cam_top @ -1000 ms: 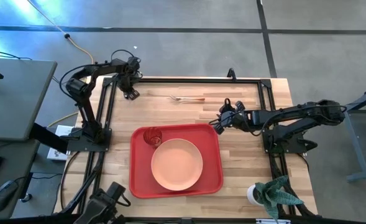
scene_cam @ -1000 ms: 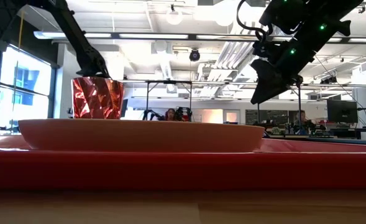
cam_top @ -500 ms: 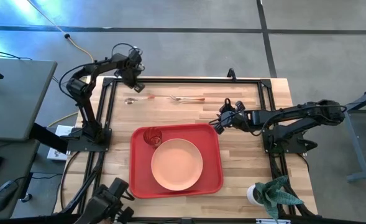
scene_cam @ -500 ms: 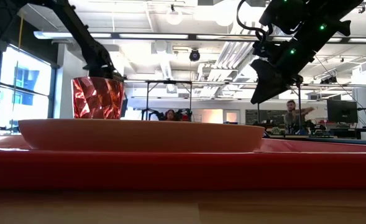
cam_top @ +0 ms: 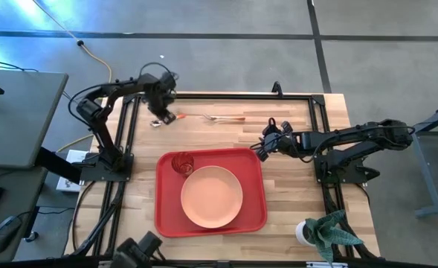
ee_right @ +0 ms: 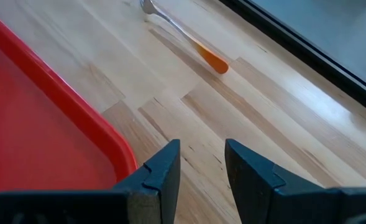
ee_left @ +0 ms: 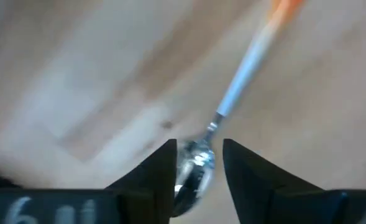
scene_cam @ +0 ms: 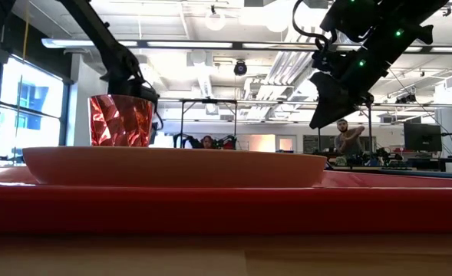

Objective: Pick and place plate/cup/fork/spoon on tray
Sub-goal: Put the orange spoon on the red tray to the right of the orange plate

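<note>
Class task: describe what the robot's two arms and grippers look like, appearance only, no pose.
Both arms are dark, slim and jointed. The left gripper has two blocky black fingers; pale numerals show beside them. The right gripper looks alike. Seen from table height, the right arm carries small green lights and looped black cable.

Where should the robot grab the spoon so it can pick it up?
Probably at the neck, where the round silver bowl meets the thin handle. The spoon lies flat on the wooden table, so coming straight down from above seems best, one finger on each side. The left hand is already open above the bowl end. The right hand waits, open, beside the tray.
</note>
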